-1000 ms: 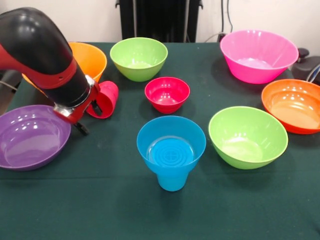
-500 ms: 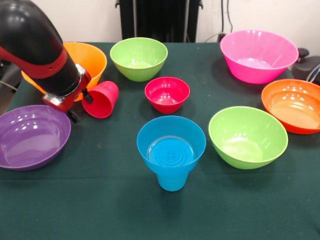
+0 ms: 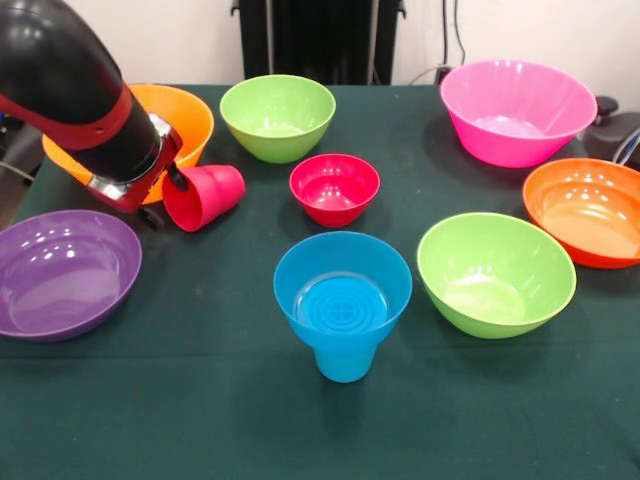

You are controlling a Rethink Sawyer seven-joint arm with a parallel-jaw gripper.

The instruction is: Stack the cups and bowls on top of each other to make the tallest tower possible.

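Hand (image 3: pixel 172 183) at the arm's tip touches the tipped red cup (image 3: pixel 205 196); whether it pinches it I cannot tell. Nearest stands the small blue bowl (image 3: pixel 342 280) on the sky-blue cup (image 3: pixel 343 360) (bare desk (image 3: pixel 200 400) around). Purple bowl (image 3: pixel 62 272) sits left, green bowl (image 3: pixel 496 273) right, small red bowl (image 3: pixel 334 187) behind.

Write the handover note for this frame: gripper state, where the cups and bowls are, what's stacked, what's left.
Gripper: at the red cup, which is tilted on its side; grip unclear.
Small blue bowl sits on the sky-blue cup, front centre: the only stack.
Loose: small red bowl, two green bowls, yellow-orange, purple, pink, orange.
Left: add the red cup, then the bowls.
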